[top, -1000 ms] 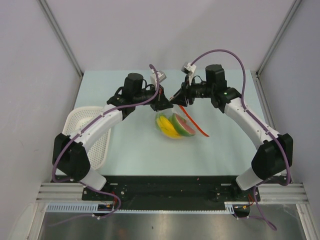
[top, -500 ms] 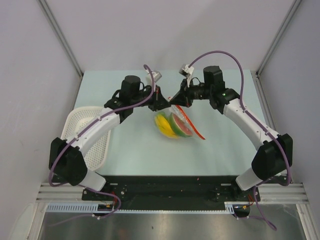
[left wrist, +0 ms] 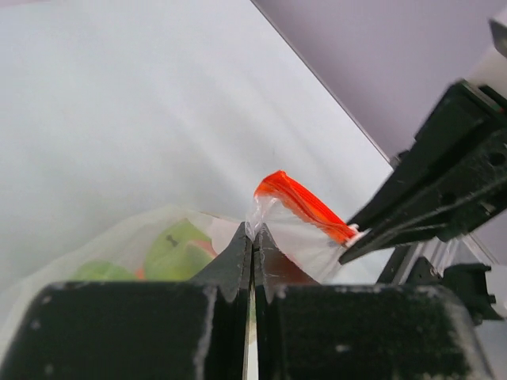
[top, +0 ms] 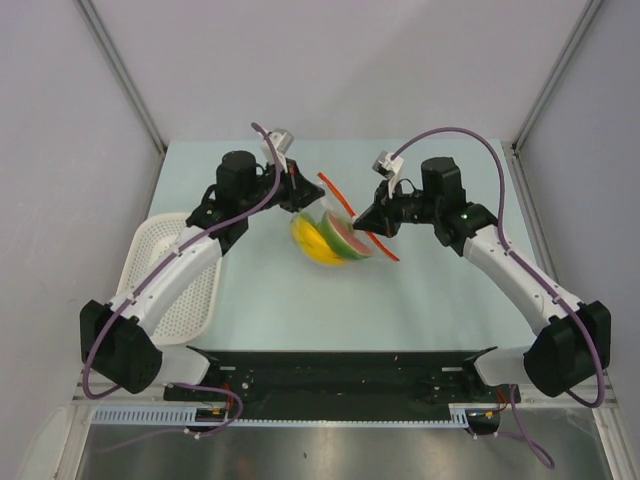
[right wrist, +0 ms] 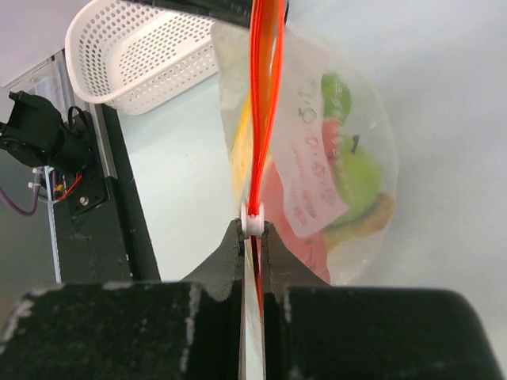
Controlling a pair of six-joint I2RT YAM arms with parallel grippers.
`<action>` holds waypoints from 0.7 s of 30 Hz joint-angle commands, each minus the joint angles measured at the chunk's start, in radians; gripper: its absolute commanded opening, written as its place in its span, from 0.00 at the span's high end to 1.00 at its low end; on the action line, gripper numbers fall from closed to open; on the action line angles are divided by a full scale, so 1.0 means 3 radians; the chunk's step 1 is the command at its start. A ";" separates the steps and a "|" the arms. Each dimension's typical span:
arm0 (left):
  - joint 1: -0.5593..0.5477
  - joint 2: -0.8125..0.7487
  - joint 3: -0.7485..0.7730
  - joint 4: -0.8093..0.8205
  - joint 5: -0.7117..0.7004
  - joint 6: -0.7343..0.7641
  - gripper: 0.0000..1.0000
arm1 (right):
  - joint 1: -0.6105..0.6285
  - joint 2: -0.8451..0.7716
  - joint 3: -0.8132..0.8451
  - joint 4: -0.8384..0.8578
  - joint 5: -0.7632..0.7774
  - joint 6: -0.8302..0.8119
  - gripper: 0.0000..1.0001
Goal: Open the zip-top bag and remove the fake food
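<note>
- Two arms are holding the zip-top bag point(top: 318, 222) between them over the middle of the counter point(top: 300, 310), somewhat toward its far edge. Whether the bag's bottom is touching the counter cannot be told.
- The left pincer point(top: 297, 192) is clamped fully closed on a fold of clear plastic just below the bag's mouth, apparently anchoring that end so the bag cannot follow a pull.
- The right pincer point(right wrist: 253, 229) is closed tightly on the white slider point(right wrist: 253, 224) riding the red zip strip point(left wrist: 301, 202), which is running straight away from its fingers; the grip looks set for drawing the slider along the strip.
- The fake food point(top: 325, 242) is sitting inside the bag, with a green fruit point(right wrist: 358, 176) and yellow and red pieces showing through the plastic; none is out yet.
- The white basket point(top: 150, 240) is waiting by the counter's left edge, well apart from the bag, likely as the drop spot.
- The opening step appears to be under way; the pull will need the left grip holding firm, or the thin plastic may slip.
</note>
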 commanded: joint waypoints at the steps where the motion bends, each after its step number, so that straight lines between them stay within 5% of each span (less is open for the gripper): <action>1: 0.0221 -0.0200 0.0078 0.0391 -0.0724 -0.0045 1.00 | -0.0012 -0.0269 -0.0109 -0.0221 -0.0024 0.0086 1.00; 16: 0.0885 0.0188 0.0292 0.0657 -0.0471 -0.0086 1.00 | -0.0079 -0.0714 -0.0870 -0.0585 0.0476 0.0045 0.99; 17: 0.0896 0.0299 0.0338 0.0713 -0.0166 -0.0071 1.00 | -0.0084 -0.0745 -0.0891 -0.0565 0.0472 0.0131 0.93; 18: 0.0906 0.0351 0.0379 0.0795 0.0030 -0.0041 1.00 | -0.0068 -0.0740 -0.0881 -0.0504 0.0451 0.0187 0.70; 21: 0.0906 0.0551 0.0497 0.0882 0.0659 0.0052 1.00 | -0.0018 -0.0582 -0.0556 -0.0462 0.0451 0.0407 0.41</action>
